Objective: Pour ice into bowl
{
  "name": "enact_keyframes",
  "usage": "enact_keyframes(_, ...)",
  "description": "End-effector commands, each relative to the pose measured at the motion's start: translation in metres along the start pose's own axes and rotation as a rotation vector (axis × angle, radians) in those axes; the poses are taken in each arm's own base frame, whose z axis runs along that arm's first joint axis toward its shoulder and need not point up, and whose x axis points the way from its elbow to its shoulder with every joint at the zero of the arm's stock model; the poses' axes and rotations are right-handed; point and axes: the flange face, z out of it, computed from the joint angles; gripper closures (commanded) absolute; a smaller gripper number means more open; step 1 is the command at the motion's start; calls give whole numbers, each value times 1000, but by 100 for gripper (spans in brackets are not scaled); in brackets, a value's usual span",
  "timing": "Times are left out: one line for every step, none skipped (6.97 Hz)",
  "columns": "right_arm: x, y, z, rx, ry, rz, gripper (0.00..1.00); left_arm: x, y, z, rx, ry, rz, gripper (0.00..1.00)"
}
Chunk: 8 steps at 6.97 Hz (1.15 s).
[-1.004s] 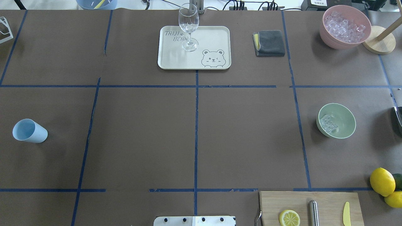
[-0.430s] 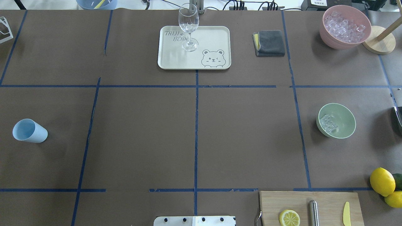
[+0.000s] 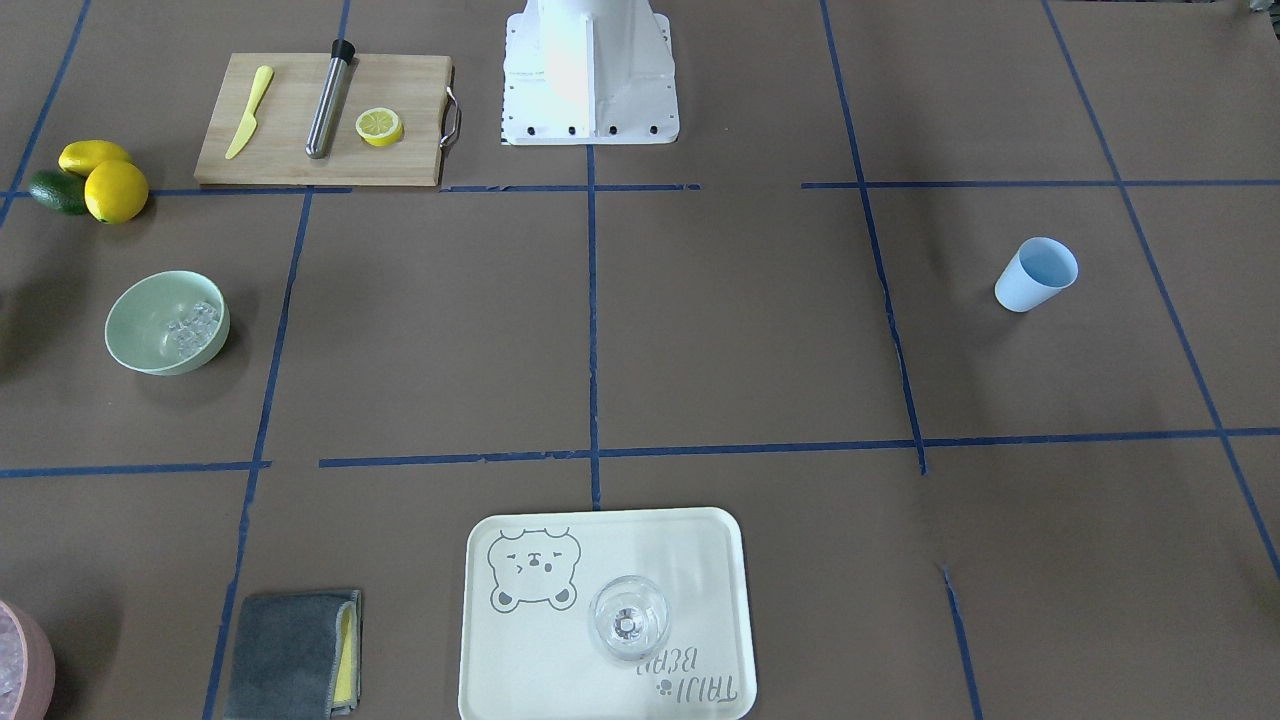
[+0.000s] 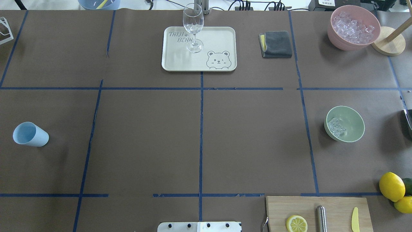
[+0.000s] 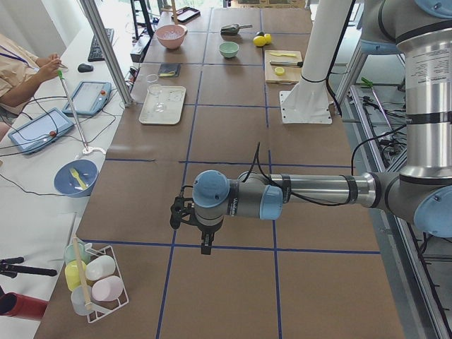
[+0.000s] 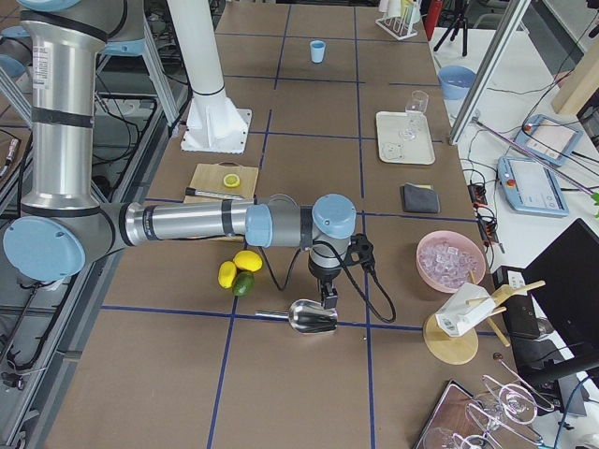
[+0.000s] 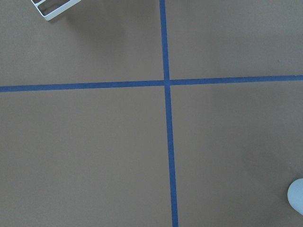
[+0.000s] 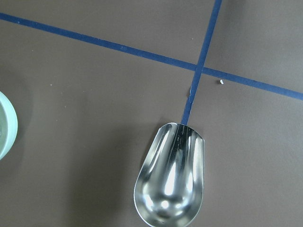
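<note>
Bowl (image 4: 354, 123) stands upright, mouth upward; ice (image 4: 336, 126) heaped against one inner wall.

Brightly and evenly lit from overhead, with soft, diffuse shadows. Glares in white streaks down the hollow of the metal scoop (image 8: 170, 182), mirror-like and warped there; throws a broad, faint shadow off the scoop's side toward the bowl (image 8: 5, 125), cropped at the frame edge. Sharp all around the scoop, with tape lines (image 8: 203, 56) crisp just beyond its mouth. Burns out white on the robot base (image 3: 590, 70) and washes pale across the tray (image 3: 700, 560), both well away from the scoop. Brightens to washed-out daylight past the scoop in the exterior left view
</note>
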Motion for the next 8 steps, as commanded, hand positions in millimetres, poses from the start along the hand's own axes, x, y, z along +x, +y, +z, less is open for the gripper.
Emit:
enact_keyframes(-6,-3,8,-19,3,-6,0,12,-11,-1,4,-7,33,0)
enact_keyframes(-14,-7,24,-51,-2,-28,0,16,-13,-6,12,-16,40,0)
enact_keyframes(-25,-20,18,-34,-20,-46,0,11,-9,-1,1,-18,28,0)
enact_keyframes(-24,-16,19,-33,-26,-45,0,6,-3,3,-11,-30,15,0)
enact_keyframes(-26,-11,17,-29,-27,-58,0,-5,2,14,-36,-52,-2,0)
enact_keyframes(-27,-11,15,-29,-19,-48,0,-3,4,24,-63,-51,0,0)
enact_keyframes(-21,-13,20,-38,0,-49,0,2,3,27,-116,-51,-38,0)
enact_keyframes(-22,-12,20,-34,-11,-53,0,12,2,20,-134,-51,-51,0)
